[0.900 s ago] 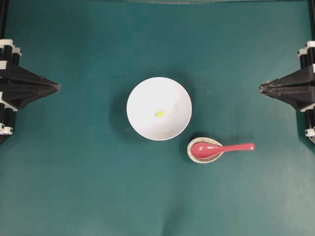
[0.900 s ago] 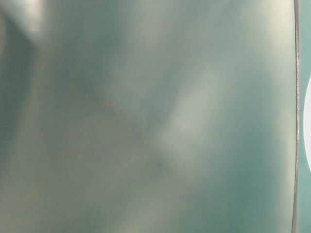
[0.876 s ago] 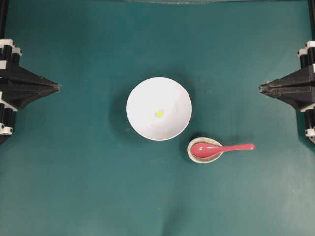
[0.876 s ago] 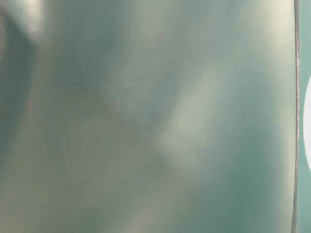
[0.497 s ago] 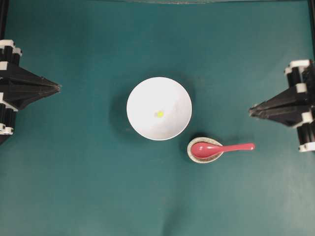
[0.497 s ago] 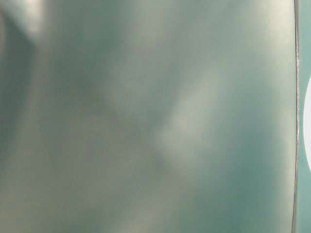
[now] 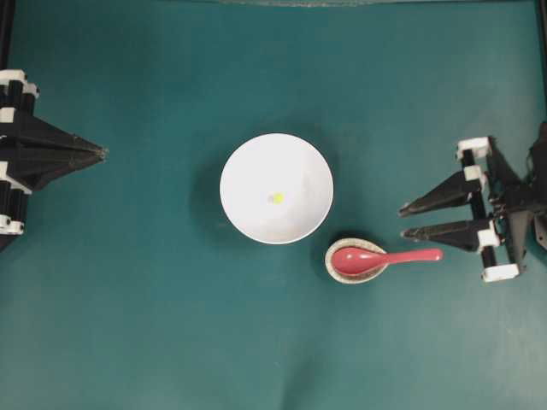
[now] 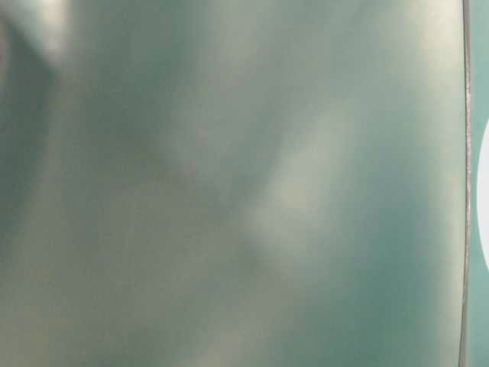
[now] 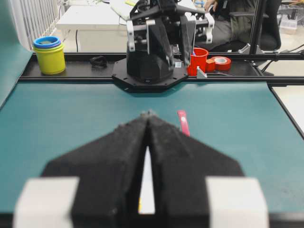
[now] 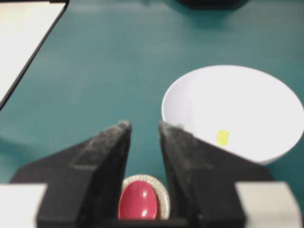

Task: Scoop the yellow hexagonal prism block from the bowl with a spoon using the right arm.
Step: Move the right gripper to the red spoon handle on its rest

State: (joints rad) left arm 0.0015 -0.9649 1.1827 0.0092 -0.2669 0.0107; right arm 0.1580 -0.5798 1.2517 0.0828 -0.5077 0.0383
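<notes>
Right wrist view, nearest first: my right gripper [image 10: 143,127] has its fingers parted with a clear gap, nothing held. Through that gap I see the spoon [image 10: 138,205], scoop sitting in the speckled spoon rest [image 10: 164,194]. Past it, up and to the side, the bowl [image 10: 190,95] with the yellow hexagonal prism block [image 10: 223,137] on its floor.

Overhead: right gripper [image 7: 402,220] hangs just beside the spoon [image 7: 385,257] handle tip, not touching. Spoon rest [image 7: 342,274] sits near the bowl [image 7: 244,162] rim; block [image 7: 278,198] about centre. Left gripper [image 7: 102,153] is parked well apart at the edge, fingers together, holding nothing; left wrist view shows them meeting at the tips [image 9: 148,114].

Table-level view is pure blur; I can't tell anything from it.
</notes>
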